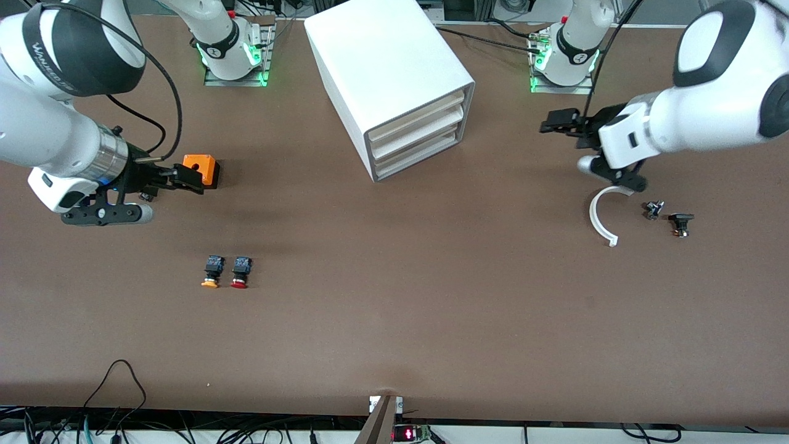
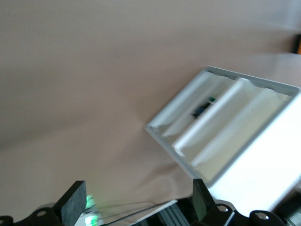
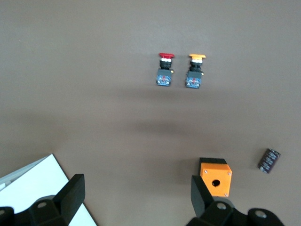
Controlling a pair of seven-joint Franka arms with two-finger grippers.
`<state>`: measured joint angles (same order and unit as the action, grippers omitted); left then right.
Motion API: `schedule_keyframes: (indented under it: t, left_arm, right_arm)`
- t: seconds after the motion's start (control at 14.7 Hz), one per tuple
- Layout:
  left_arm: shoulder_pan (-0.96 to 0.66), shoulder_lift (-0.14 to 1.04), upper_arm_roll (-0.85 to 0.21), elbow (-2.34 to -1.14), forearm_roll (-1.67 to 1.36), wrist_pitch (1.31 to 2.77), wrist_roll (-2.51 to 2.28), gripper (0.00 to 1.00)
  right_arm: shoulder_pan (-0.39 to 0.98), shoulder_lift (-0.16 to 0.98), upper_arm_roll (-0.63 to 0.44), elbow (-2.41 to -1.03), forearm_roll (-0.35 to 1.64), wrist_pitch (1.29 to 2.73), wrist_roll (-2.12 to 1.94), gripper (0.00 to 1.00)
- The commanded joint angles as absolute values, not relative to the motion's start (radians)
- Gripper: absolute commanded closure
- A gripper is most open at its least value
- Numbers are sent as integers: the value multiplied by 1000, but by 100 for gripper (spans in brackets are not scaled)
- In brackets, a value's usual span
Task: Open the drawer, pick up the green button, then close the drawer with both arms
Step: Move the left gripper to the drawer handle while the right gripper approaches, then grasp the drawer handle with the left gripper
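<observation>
A white cabinet point(image 1: 394, 80) with three drawers is seen on a brown table point(image 1: 394, 320), between the two arm bases. All three drawers look shut in the front view; the lowest drawer point(image 1: 418, 155) has its cream front flush. In the left wrist view a small dark object shows between the cabinet's shelves; whether it is the green button cannot be told.

Two grippers are counted. The left gripper point(image 1: 561, 121) is held over bare table toward the left arm's end, fingers spread wide, nothing held. The right gripper point(image 1: 188, 177) is held over an orange box point(image 1: 202, 168), fingers wide apart and empty.

Two buttons are laid side by side, a yellow-orange-capped button point(image 1: 212, 271) and a red-capped button point(image 1: 240, 272). One white curved piece point(image 1: 601, 217) and two small dark parts point(image 1: 669, 217) are seen.
</observation>
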<state>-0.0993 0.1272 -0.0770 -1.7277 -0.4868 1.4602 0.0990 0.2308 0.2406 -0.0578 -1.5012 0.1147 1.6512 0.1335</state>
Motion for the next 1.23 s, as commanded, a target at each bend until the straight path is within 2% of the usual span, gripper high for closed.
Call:
schedule_keyframes:
  t: [0.0, 0.27, 0.48, 0.61, 0.82, 1.16]
  left_arm:
    - [-98, 234, -90, -1713, -627, 1463, 198, 1]
    - [-98, 316, -107, -1797, -748, 1514, 424, 1]
    - [-98, 319, -150, -1977, -883, 1717, 630, 1]
    - [-97, 357, -176, -2048, -935, 1810, 768, 1]
    - [-78, 455, -176, -2104, -1089, 1812, 1016, 1]
    - [-92, 471, -178, -2198, -1199, 1816, 1115, 9]
  right_arm:
    - [245, 273, -52, -1488, 137, 1710, 132, 0]
    - [270, 302, -40, -1489, 143, 1755, 132, 0]
    - [270, 313, -40, -1489, 143, 1761, 130, 0]
    - [270, 316, -40, -1489, 143, 1761, 129, 0]
    - [270, 325, -40, -1489, 144, 1761, 129, 0]
    - [270, 328, -40, -1489, 192, 1759, 129, 0]
